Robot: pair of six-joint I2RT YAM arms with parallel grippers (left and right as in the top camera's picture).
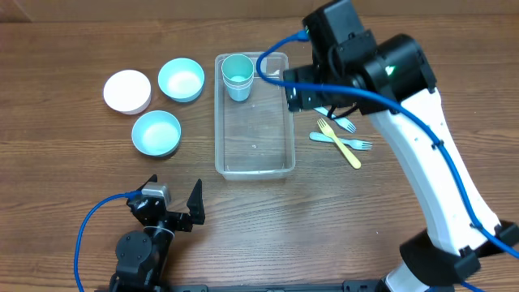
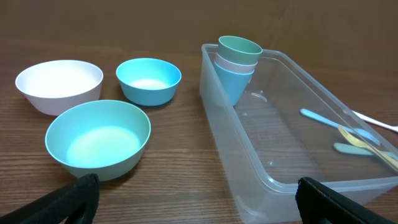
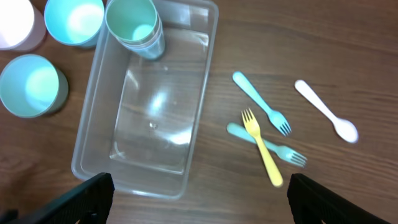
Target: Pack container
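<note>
Left gripper (image 1: pixel 173 188) sits low at the near edge of the desk (image 1: pixel 65 178), its two fingers spread wide with nothing between them, pointing toward the bowls and the tub. Over on the other side, the right gripper (image 3: pixel 202 199) hangs above the far end of the desk, its fingers likewise spread apart and empty. The container (image 1: pixel 255 138) lies lengthwise in the middle of the desk, its clear floor mostly bare. A stack of nested cups (image 1: pixel 238 75) stands upright in its far left corner, a teal one on top. To the left of the container, outside it, are three bowls: a white bowl (image 1: pixel 127 90) farthest out, a light-blue bowl (image 1: pixel 181 79) just beside the tub's far end, and a second light-blue bowl (image 1: pixel 156 132) nearer. To the right of the container the cutlery lies on the wood: a yellow fork (image 3: pixel 261 146) crossing one blue fork (image 3: pixel 292 154), another blue fork (image 3: pixel 261 102) close by, and a white spoon (image 3: pixel 326 111) farther out.
</note>
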